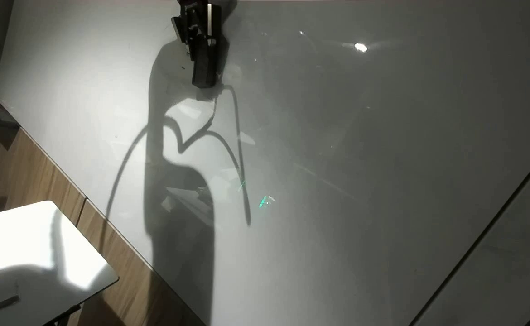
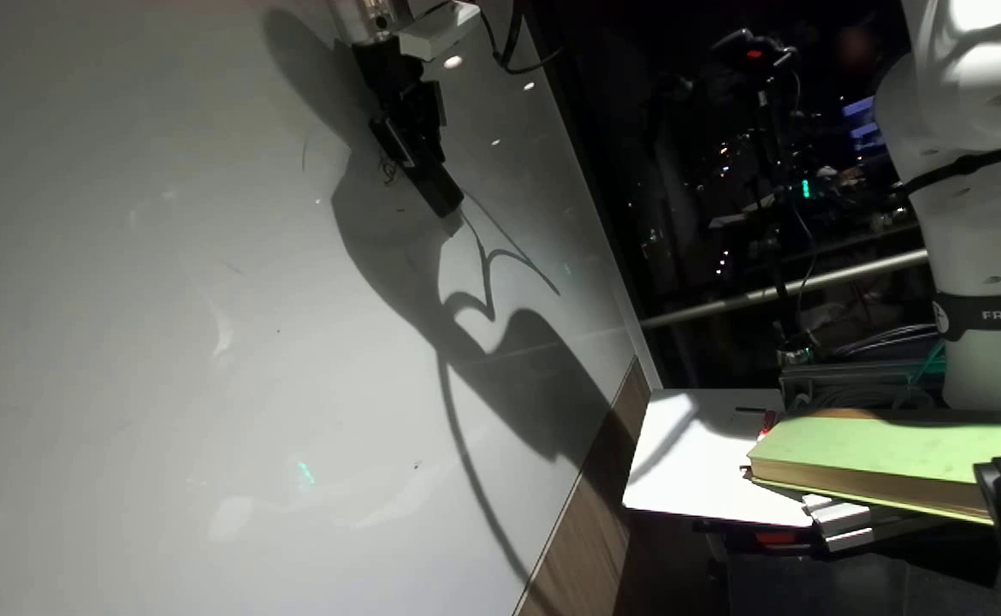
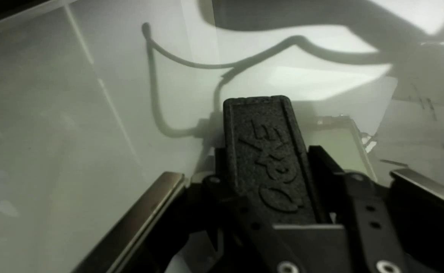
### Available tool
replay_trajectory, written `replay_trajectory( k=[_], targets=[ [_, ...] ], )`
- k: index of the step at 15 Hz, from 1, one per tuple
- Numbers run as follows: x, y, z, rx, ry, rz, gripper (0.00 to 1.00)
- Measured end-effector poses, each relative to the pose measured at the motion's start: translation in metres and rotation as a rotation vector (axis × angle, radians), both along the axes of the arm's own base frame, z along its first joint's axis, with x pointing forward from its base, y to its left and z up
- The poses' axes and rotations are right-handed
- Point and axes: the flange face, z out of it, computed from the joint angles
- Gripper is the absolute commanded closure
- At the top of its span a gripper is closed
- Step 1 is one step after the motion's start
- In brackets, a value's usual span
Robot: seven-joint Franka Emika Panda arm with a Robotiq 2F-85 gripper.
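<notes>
The gripper [image 3: 269,163] was clamped on a black eraser [image 3: 263,148], its fingers [image 3: 322,163] against the long sides toward the rear, so that the front end stuck out free beyond their tips. The eraser's upper face was speckled and marked with lettering; its underside was out of sight.

By its looks it would have been light, its body stiff enough to take a firm squeeze, with perhaps a softer pad underneath. The grainy skin probably gave the fingers good purchase, and a knock would hardly have hurt it. The straight long sides seemed the right place to take hold. A grip nearer the middle might have been steadier, since a push at the free end could have twisted it.

Close by was the glossy white board [image 1: 383,136], likely slick. In both exterior views the eraser was right up by it; whether they touched could not be told. Broad shadows [image 1: 179,253] fell across it.

Farther off, a wooden panel [image 1: 38,176] ran along the board's edge, near a small dark tray [image 1: 4,115] bearing a red item. A white table [image 2: 672,479] stood past that, and a thick green book [image 2: 877,441] lay near the robot's pale base [image 2: 980,368].
</notes>
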Motion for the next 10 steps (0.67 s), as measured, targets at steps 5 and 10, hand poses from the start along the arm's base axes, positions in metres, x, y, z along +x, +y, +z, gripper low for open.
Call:
replay_trajectory(
  k=[5,10],
  targets=[
    [0.000,0.049,0.011,0.010,-0.005,0.026,0.71],
    [-0.001,0.095,0.002,0.035,-0.016,0.052,0.71]
  ],
)
